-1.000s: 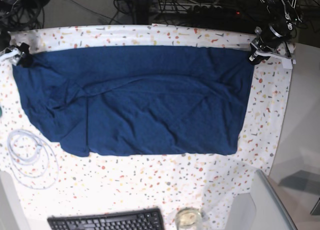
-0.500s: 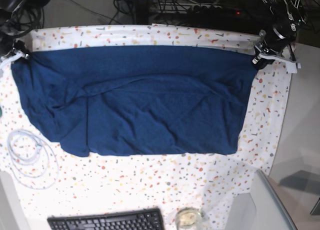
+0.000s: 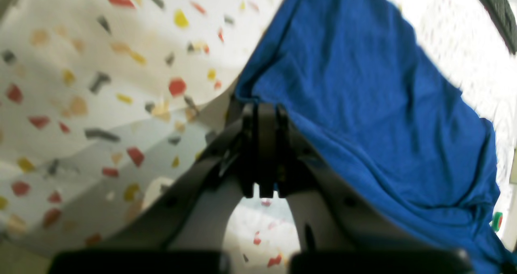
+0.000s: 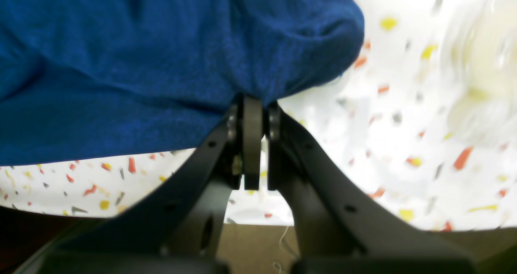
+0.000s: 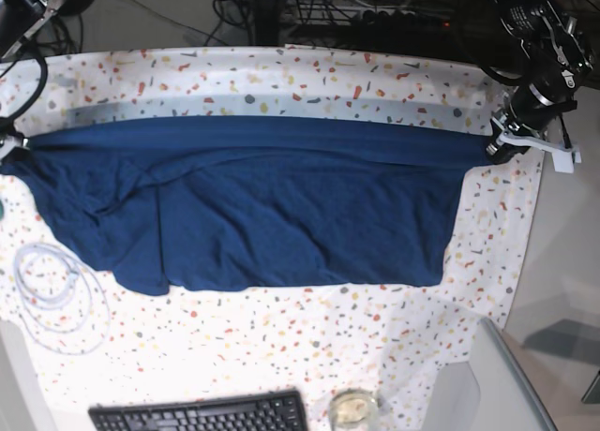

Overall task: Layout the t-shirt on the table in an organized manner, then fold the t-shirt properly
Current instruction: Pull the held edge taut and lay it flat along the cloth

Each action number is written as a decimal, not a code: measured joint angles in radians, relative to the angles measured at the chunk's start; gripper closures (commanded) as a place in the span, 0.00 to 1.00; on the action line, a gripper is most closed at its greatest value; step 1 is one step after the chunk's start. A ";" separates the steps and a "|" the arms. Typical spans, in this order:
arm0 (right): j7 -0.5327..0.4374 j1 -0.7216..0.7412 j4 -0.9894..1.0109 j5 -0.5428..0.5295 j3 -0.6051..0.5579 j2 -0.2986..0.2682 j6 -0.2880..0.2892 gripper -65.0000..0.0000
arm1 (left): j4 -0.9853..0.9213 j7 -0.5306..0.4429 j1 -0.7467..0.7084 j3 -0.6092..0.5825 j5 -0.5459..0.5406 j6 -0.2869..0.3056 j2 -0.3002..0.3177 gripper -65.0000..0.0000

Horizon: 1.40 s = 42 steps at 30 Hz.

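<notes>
t-shirt point(image 5: 272, 206): spread wide on the table point(image 5: 281, 347), its far edge stretched in a straight line between both arms | left end effector point(image 3: 260, 108) — clamped on one far corner | right end effector point(image 4: 252, 102) — clamped on the other far corner
</notes>
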State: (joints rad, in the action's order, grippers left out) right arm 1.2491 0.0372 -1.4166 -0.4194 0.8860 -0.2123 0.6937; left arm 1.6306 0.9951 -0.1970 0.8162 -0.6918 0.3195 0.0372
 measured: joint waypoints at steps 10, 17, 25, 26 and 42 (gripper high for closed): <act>0.026 0.033 -0.069 -0.011 -0.001 -0.019 0.000 1.00 | 0.037 0.125 0.064 0.146 -0.011 -0.017 -0.006 1.00; 0.015 -0.036 -0.067 0.004 0.002 0.005 0.000 1.00 | 0.033 0.120 0.005 0.147 -0.014 -0.010 -0.011 1.00; -0.098 -0.135 -0.053 0.000 -0.005 0.053 0.000 1.00 | -0.070 0.014 -0.077 0.148 -0.001 -0.016 -0.022 1.00; -0.122 -0.148 -0.032 0.005 -0.026 0.050 0.000 1.00 | -0.099 -0.014 -0.087 0.149 -0.010 -0.013 -0.021 1.00; -0.308 -0.219 0.109 0.004 -0.101 0.047 0.000 1.00 | -0.178 -0.199 -0.147 0.052 0.003 -0.017 0.003 1.00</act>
State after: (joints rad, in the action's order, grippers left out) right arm 0.9409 -0.1818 -1.3075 -0.4156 0.7853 -0.1650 0.6937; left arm 1.4525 0.7959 -0.3439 0.8684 -0.6891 0.3027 0.0402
